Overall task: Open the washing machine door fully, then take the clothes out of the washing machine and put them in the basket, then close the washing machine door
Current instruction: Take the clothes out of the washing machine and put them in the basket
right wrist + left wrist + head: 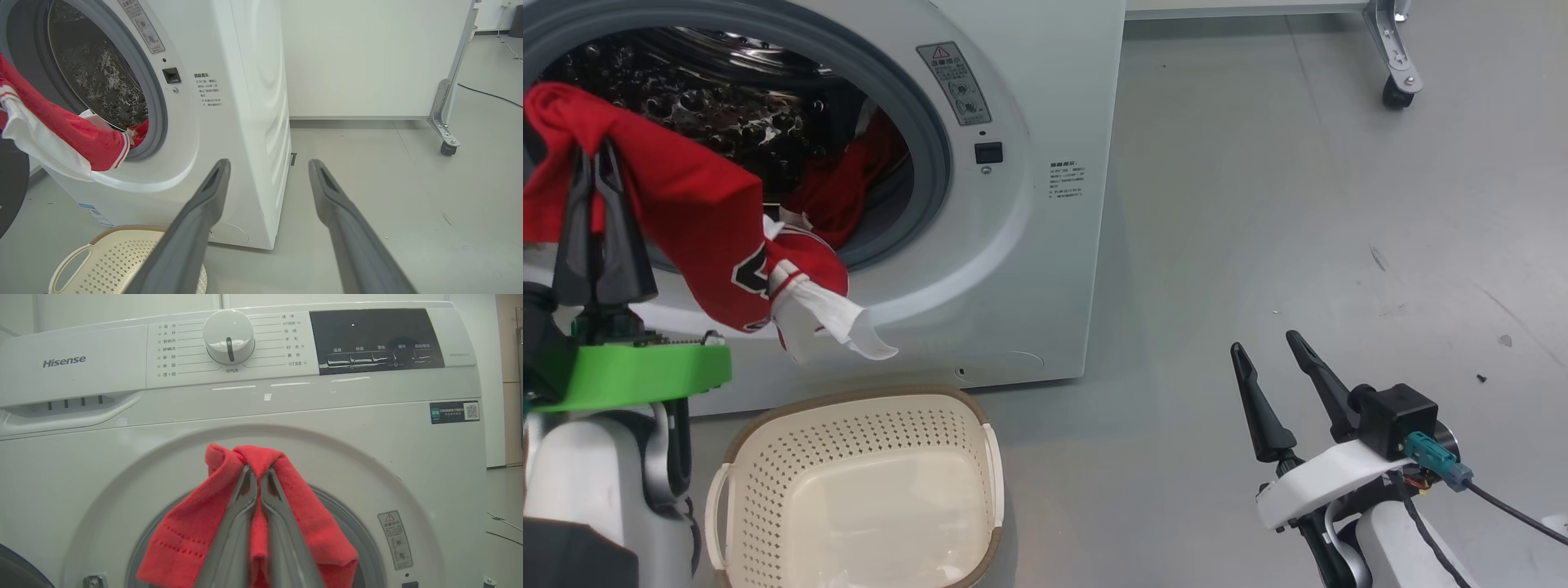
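Head view: your left gripper (595, 159) is pinched tight on red garment (694, 220), far left, before washing machine (1045, 98) opening. Garment drapes right, white end hanging above basket (866, 395), apart from it. More clothes (849, 184) in drum. Your right gripper (1266, 343) near right, fingers spread, empty.

Left wrist view: fingers closed through garment (188, 535) fold, fabric hanging down both sides.

Right wrist view: right gripper (269, 164) wide apart over floor. Garment (73, 134) far left, basket (122, 228) near left.
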Robot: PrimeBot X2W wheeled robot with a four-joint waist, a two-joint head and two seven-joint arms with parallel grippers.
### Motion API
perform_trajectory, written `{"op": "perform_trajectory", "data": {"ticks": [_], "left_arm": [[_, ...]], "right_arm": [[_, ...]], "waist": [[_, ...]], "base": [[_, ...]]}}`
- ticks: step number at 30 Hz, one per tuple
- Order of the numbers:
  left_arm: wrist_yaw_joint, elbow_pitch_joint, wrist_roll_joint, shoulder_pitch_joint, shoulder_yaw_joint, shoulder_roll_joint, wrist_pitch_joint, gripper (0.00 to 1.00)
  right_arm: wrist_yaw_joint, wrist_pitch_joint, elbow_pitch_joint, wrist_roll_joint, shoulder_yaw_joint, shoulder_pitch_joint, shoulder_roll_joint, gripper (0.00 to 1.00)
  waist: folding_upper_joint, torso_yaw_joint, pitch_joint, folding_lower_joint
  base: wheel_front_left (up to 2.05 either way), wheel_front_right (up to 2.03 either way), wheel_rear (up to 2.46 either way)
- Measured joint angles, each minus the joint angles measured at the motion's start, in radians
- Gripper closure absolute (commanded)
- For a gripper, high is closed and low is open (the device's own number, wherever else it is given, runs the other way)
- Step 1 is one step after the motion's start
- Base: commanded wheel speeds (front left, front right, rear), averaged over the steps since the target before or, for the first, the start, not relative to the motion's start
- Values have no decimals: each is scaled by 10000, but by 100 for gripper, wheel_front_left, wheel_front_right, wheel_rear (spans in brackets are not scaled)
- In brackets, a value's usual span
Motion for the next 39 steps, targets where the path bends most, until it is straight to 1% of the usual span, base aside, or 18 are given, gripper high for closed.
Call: {"op": "perform_trajectory", "data": {"ticks": [6,10,15,24,39], "left_arm": [[-19,163,0,674,-138,-36,0,100],[-119,725,-12,1215,-412,-96,4,100],[-144,1183,-54,1749,-497,-142,349,100],[-144,1839,-136,1961,-765,-203,725,100],[-140,3400,-119,2114,-1045,-247,1574,100]], "right_arm": [[0,0,-4,2,25,63,15,0],[0,0,-19,2,27,140,15,0],[0,0,-59,2,92,140,15,0],[0,0,-161,2,171,124,0,0],[0,0,-309,13,259,-211,-25,0]], "waist": [[0,14,27,0],[0,22,90,0],[0,16,182,0],[0,-50,598,0],[0,-342,1443,0]], "base": [[0,0,0],[0,0,0],[0,0,0],[0,0,0],[0,0,0]]}}
